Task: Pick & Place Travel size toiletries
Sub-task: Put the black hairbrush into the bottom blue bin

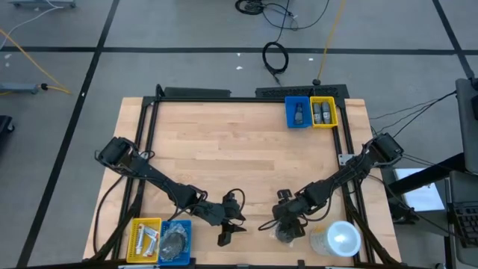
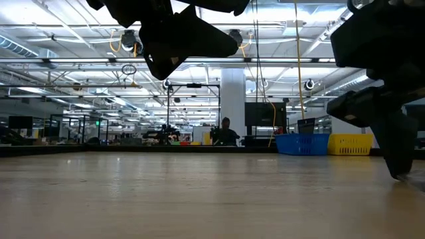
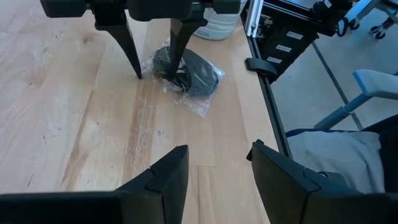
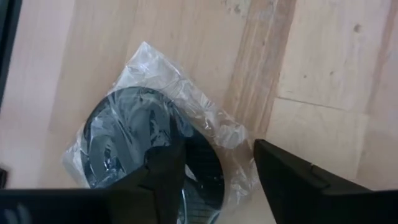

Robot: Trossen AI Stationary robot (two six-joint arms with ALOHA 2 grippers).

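A dark round disc in clear wrap (image 3: 189, 73) lies flat on the wood near the table's near edge (image 1: 288, 235). My right gripper (image 3: 155, 76) stands over it, open, with its fingers pointing down. One finger is at the disc and the other is on bare wood beside the wrap; the right wrist view (image 4: 214, 168) shows the disc (image 4: 134, 140) under one finger. My left gripper (image 3: 216, 171) is open and hovers to the disc's left (image 1: 233, 227), pointing toward it and touching nothing. Small dark bottles sit in the far bins. My right gripper comes at the wrapped disc from above, open. One fingertip (image 3: 173, 65) stands on the disc's edge (image 3: 163, 62), seemingly touching the wrap. The other fingertip (image 3: 137, 71) is down on the wood beside it. The disc lies flat on the table, not gripped.
A large white-lidded cup (image 1: 341, 239) stands just right of the disc, near the table's right edge. A yellow bin with white tubes (image 1: 146, 239) and a blue bin with dark discs (image 1: 176, 240) sit at the near left. Blue (image 1: 298, 113) and yellow (image 1: 323, 112) bins are at the far right.
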